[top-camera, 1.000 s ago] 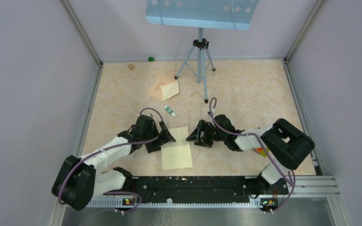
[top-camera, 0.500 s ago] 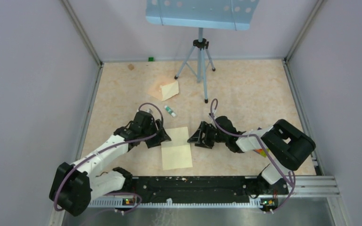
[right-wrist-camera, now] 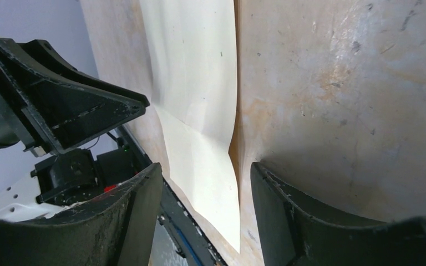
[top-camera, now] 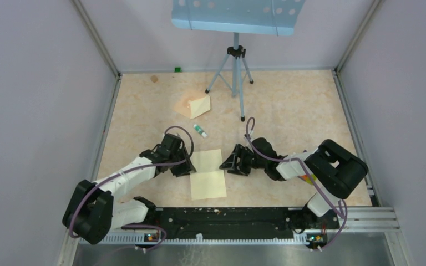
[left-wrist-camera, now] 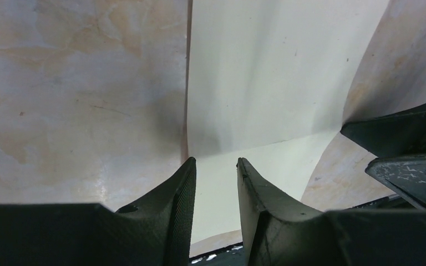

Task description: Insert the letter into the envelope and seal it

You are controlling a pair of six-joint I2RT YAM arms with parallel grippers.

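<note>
Drawn slightly back, the left tool (top-camera: 187,166), narrowly apart, is being held at the letter (top-camera: 208,176) opposite the wide-apart right tool (top-camera: 226,162), so crumpling is being risked if the thin sheet is pinched against the counter (top-camera: 294,105).

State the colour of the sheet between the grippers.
Pale cream-yellow; the letter shows best in top external view.
</note>
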